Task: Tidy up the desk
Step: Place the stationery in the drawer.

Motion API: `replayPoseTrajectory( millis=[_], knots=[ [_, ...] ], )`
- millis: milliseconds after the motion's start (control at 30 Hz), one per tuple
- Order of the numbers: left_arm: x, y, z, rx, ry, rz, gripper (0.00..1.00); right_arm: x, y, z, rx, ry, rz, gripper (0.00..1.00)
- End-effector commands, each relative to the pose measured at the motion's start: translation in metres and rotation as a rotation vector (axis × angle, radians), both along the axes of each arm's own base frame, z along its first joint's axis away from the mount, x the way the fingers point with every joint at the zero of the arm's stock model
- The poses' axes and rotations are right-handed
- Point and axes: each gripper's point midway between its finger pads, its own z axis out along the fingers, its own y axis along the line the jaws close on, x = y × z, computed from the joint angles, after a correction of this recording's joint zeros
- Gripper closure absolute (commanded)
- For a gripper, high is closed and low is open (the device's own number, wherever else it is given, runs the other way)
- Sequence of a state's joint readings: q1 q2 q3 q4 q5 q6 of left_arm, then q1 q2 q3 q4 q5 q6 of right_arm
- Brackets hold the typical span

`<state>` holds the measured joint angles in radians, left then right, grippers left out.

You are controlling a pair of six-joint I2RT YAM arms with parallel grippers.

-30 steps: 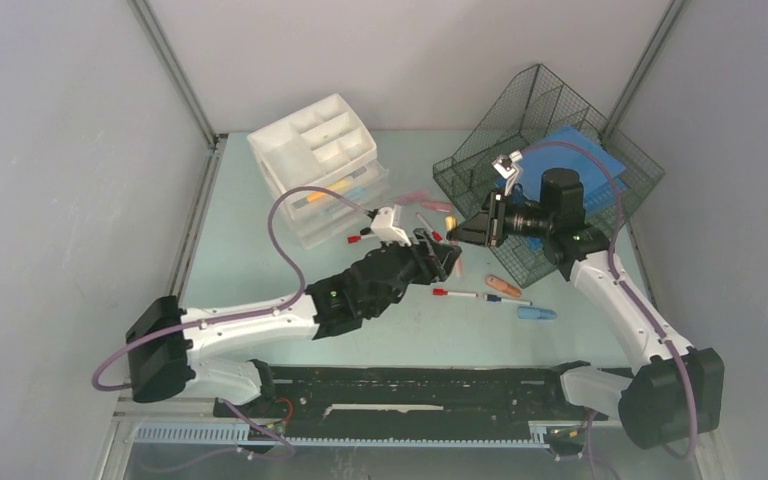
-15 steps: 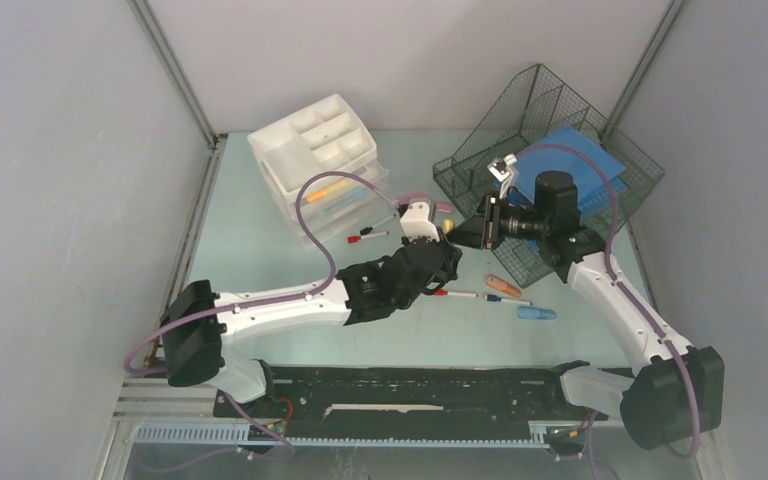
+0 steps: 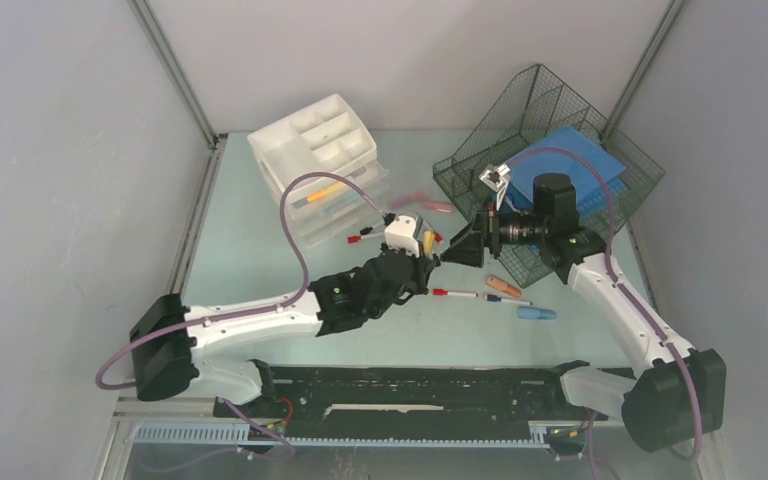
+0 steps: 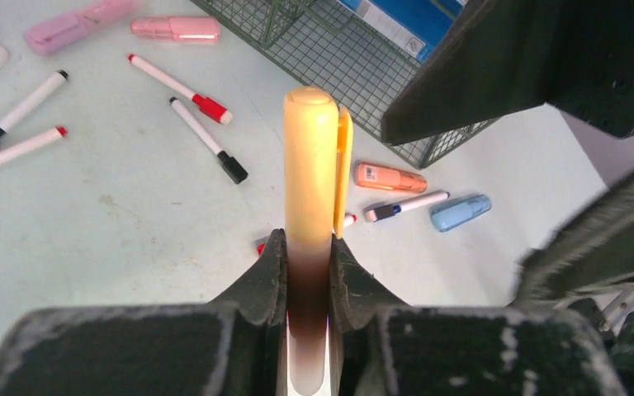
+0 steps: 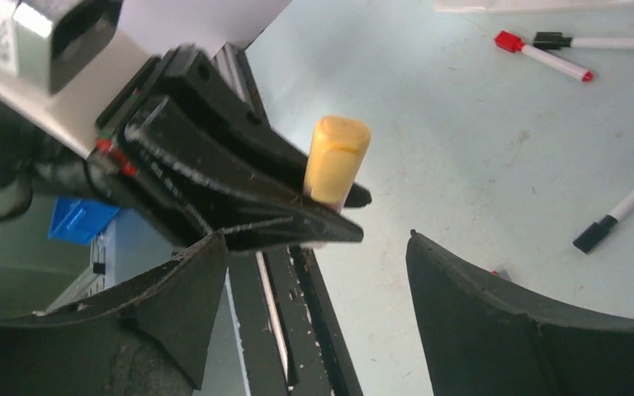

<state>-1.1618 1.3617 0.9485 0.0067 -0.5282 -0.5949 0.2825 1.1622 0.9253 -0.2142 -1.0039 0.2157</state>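
**Item: yellow marker, held in the air over the desk, between the two arms.**

The marker is clamped by its lower end in the left gripper, jaws narrow around the barrel. Its long axis runs across those jaws, with the capped end pointing up. The right gripper is spread wide and holds nothing, and the cap is seen just ahead of the gap between its fingers. The desk lies below both arms, strewn with loose pens. The wire tray stands nearer the right arm and the drawer unit nearer the left. A pass from the right arm is judged likely.
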Motion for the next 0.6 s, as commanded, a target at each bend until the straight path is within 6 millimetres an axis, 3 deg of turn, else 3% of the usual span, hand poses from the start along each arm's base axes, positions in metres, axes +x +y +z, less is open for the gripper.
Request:
replayPoseTrajectory(
  millis=[0,100,267,567],
  knots=[
    [0.001,0.015,0.028,-0.005,-0.119,-0.112,1.0,-0.024,-0.002,0.027,0.032,-0.181,0.175,0.1],
    [0.004,0.035,0.027,0.017,-0.137,-0.126,1.0,-0.038,-0.004,0.027,0.038,-0.252,0.265,0.07],
    [0.015,0.08,0.03,0.174,-0.183,-0.114,1.0,-0.04,-0.007,0.024,0.012,-0.301,0.283,0.07],
    [0.048,0.16,0.06,0.516,-0.235,-0.101,1.0,-0.037,-0.009,0.02,-0.012,-0.329,0.275,0.06]
  ],
)
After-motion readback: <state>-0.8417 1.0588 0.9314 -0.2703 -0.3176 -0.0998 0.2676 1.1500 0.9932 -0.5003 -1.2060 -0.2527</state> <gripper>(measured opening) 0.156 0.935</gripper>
